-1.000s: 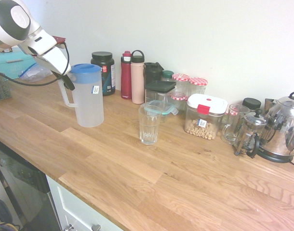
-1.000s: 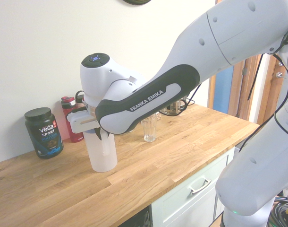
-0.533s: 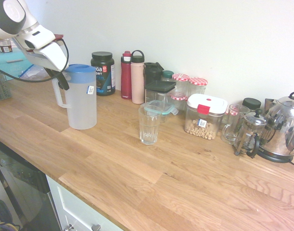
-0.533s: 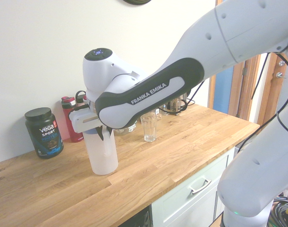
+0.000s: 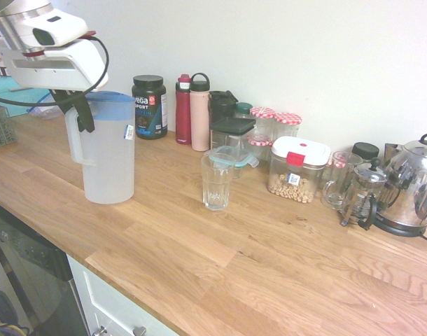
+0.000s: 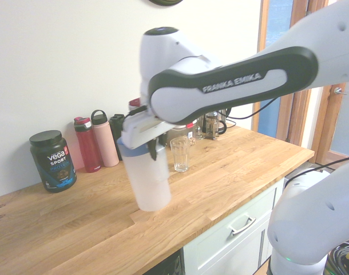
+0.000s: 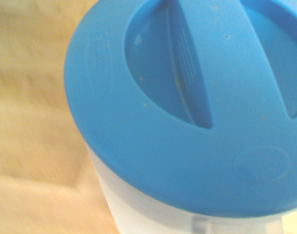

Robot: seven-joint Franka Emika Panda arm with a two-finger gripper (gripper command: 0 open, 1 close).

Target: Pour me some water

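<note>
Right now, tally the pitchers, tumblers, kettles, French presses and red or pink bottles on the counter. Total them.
pitcher: 1
tumbler: 1
kettle: 1
French press: 1
red bottle and pink bottle: 2
Total: 6

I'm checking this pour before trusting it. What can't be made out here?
- Water level in the pitcher: the frosted wall hides it in both exterior views; the blue lid covers it in the wrist view.
- Whether the glass holds water: too clear and small.
- Pitcher spout: not visible.
</note>
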